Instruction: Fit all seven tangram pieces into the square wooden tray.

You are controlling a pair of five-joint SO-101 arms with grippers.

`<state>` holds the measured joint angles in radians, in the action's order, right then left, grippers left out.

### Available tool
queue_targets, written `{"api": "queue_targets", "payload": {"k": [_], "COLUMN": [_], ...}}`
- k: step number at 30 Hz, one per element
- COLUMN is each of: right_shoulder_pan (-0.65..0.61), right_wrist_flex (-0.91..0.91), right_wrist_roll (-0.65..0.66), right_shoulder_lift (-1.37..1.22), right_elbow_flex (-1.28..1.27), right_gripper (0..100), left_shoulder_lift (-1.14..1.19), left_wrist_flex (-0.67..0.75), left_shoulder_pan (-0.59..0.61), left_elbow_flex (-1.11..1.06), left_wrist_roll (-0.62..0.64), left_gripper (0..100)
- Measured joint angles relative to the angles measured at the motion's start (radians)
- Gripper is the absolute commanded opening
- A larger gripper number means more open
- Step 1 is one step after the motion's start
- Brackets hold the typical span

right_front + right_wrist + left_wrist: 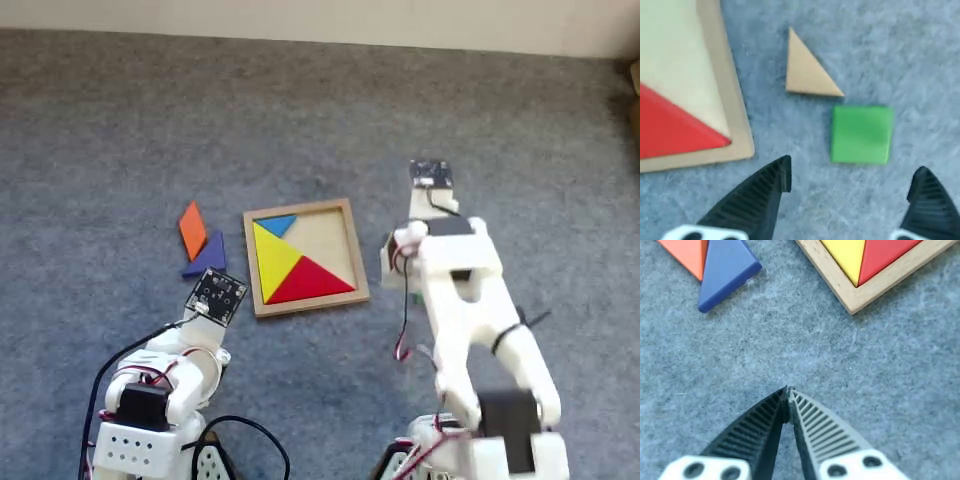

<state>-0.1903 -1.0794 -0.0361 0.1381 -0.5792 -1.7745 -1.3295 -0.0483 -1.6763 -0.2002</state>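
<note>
Roughly half done, by the look of it: three pieces seated, four left out.

At far left on the grey desk [90, 140], loose and edge to edge: an orange parallelogram [192, 230] and a dark blue triangle [207, 257]. Near them, low over bare desk short of the tray's near corner: the left hand [789, 390], pinched fully closed, gripping nothing, arm folded back close to its base.

Next, the square wooden tray [306, 303], holding a small blue triangle [278, 224], a large yellow triangle [272, 260] and a large red triangle [312, 282], packed against one another; upper right portion bare wood.

Right of the tray, on the desk: a tan triangle [807, 75] and a green square [861, 134], close together, not quite touching. Over those, the right hand [852, 172], spread wide and empty, stretched forward on a long arm, green square lying just ahead of the gap between the jaws. Probably the likeliest next pick.
</note>
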Motion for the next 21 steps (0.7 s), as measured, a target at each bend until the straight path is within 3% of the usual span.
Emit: {"api": "queue_targets", "payload": {"k": [11,18,21], "right_shoulder_pan": [0.069,0.069,0.081], "right_wrist_flex": [0.002,0.0,0.0], "right_wrist_roll": [0.0,0.0,0.0], "right_shoulder_lift": [-0.328,-0.331,-0.33], "right_elbow_flex": [0.184,0.19,0.198], "right_gripper": [35.2,8.4,2.9], "left_shoulder_lift": [0.0,0.0,0.0], "left_wrist_flex": [0.0,0.0,0.0], "left_shoulder_pan": [0.0,0.0,0.0], "left_elbow_flex": [0.0,0.0,0.0], "left_wrist_roll": [0.0,0.0,0.0], "left_gripper": [1,1,1]}}
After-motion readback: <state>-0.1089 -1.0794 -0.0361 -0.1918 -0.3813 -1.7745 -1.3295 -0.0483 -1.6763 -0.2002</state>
